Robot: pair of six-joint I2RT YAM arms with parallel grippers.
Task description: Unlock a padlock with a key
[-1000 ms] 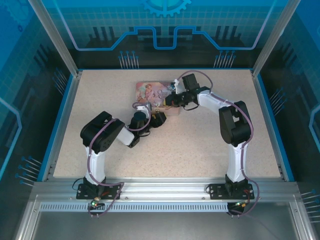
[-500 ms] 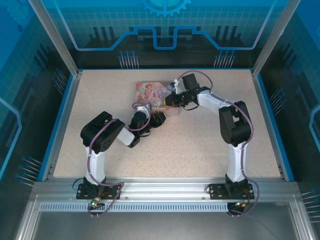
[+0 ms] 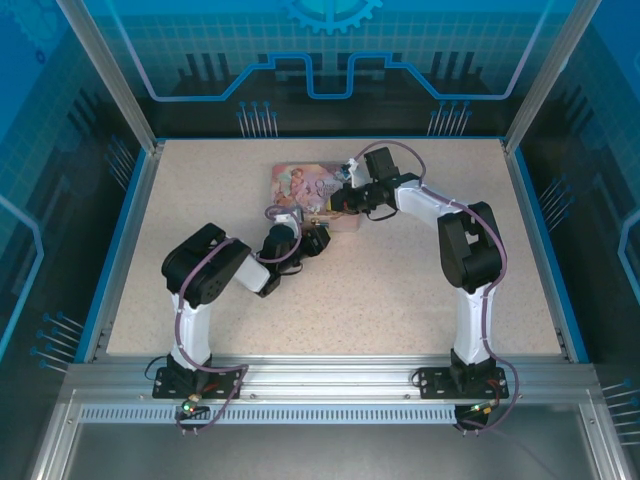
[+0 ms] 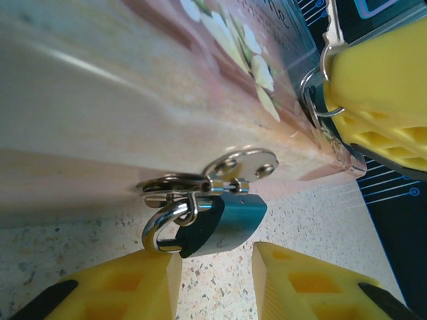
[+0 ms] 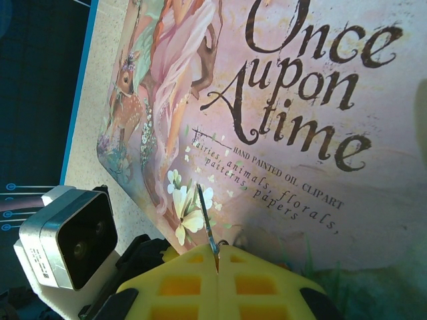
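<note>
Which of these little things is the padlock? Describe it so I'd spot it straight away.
Find the pink illustrated tin on the speckled table. On its near side wall a small metal hasp sticks out, and the padlock hangs from it. It is the only bluish-silver block with a thin looped shackle, tiny beside the tin.
</note>
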